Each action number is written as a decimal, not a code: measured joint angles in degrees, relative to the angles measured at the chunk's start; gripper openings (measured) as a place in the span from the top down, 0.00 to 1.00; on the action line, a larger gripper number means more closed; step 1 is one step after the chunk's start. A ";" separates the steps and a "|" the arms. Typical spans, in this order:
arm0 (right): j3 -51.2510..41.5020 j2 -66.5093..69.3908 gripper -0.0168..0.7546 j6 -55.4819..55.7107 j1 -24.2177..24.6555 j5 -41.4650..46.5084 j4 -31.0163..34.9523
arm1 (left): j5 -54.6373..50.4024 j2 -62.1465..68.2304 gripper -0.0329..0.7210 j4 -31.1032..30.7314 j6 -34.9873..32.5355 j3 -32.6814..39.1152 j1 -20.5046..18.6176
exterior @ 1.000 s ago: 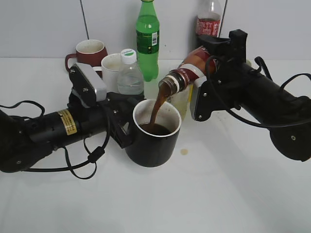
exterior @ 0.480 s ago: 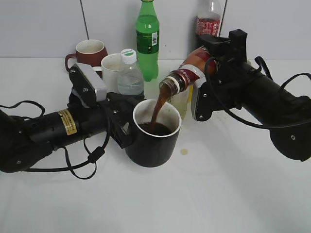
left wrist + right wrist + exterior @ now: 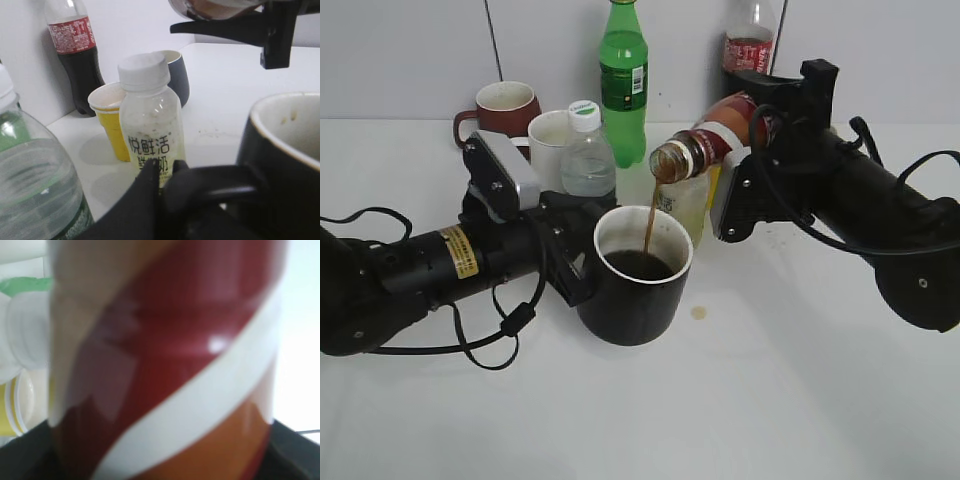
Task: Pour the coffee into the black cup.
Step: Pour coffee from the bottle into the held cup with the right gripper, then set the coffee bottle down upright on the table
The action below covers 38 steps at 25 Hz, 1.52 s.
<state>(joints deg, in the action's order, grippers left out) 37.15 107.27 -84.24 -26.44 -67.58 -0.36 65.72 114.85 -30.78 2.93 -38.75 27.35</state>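
Right gripper (image 3: 745, 135) is clamping the coffee bottle (image 3: 705, 147), tipped mouth-down above the black cup (image 3: 635, 275) — a thin brown stream is running into the dark liquid inside. Left gripper (image 3: 582, 262) is gripping the cup's handle (image 3: 220, 187) — cup is held up off the white table (image 3: 770, 390), near a small brown drip (image 3: 699, 313).

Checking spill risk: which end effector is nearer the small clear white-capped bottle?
Left. The left end effector holds the black cup just in front of the bottle; the right end effector is farther right.
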 joint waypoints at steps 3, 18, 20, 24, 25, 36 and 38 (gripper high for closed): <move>0.00 0.00 0.33 3.22 0.00 0.32 0.36 | 0.00 0.00 0.89 0.00 0.00 0.00 0.00; 0.00 0.00 0.33 40.59 0.00 8.80 6.18 | -0.07 0.00 0.89 5.54 0.00 0.00 -0.17; 0.00 0.00 0.33 45.79 0.00 9.91 7.23 | -0.07 0.00 0.89 5.88 0.00 0.00 -0.64; 0.00 0.00 0.33 51.91 0.00 11.40 8.30 | -0.09 0.00 0.89 6.04 0.00 0.00 -2.11; 0.00 0.00 0.33 53.06 0.00 11.61 8.47 | -0.09 0.00 0.89 6.04 0.00 0.00 -2.60; -4.70 0.00 0.33 73.09 0.00 15.10 14.91 | -0.16 0.00 0.89 7.06 0.00 0.00 -9.51; -6.77 -0.01 0.33 75.38 0.00 13.51 15.03 | -0.16 0.00 0.89 7.80 0.00 0.00 -10.84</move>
<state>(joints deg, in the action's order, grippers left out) 30.38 107.26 -8.86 -26.44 -54.07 14.67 65.56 114.85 -22.98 2.93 -38.75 16.50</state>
